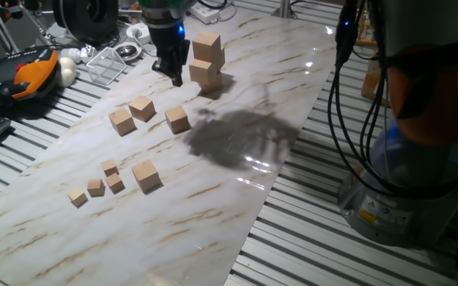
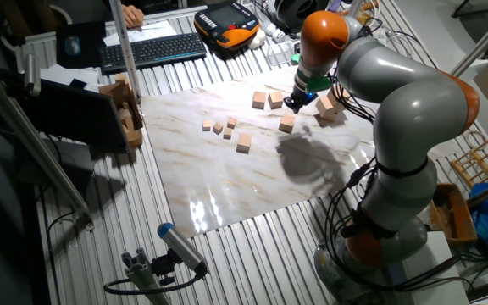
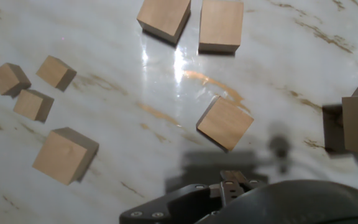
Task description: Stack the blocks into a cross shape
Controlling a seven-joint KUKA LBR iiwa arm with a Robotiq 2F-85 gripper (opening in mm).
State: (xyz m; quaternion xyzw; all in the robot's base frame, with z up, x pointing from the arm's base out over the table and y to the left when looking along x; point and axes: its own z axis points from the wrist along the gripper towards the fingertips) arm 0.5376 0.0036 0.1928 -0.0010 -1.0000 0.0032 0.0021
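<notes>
A partial stack (image 1: pixel 207 59) of blocks stood at the tabletop's (image 1: pixel 237 191) one o'clock; eight loose blocks (image 1: pixel 141 108) remained. The jaws of the gripper (image 1: pixel 171 73), just beside it, held nothing visible; they were shut.

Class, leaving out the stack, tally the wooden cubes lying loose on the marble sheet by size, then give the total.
Medium cubes: 4
Tiny cubes: 4
Total: 8
</notes>
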